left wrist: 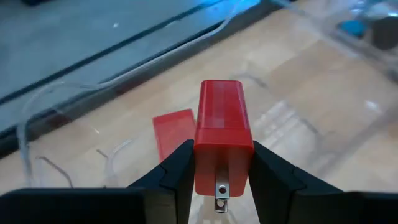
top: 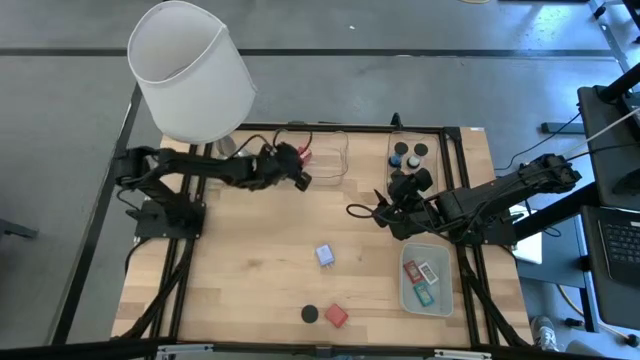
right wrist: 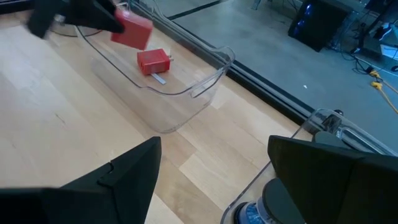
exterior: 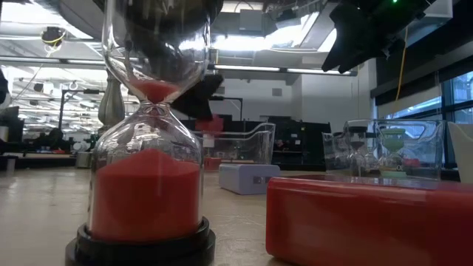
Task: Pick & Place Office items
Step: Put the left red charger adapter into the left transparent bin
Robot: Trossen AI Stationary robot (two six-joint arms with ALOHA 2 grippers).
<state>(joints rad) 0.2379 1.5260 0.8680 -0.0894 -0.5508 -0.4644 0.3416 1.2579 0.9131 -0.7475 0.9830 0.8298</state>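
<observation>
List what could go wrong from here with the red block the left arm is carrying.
1. The left hand pinches only the pronged end of the red block, so it may tilt or fall crooked on release.
2. Another red block already lies in the clear tray; a drop could land on it and bounce.
3. The tray's walls are clear, so the hand could catch the rim while lowering.

1. You will find no text, label, brand, number or sign that can be read in any view.
2. The lavender-blue cube [top: 325, 255] shows small dark marks on its top in your high view, but they are too small to make out.
</observation>
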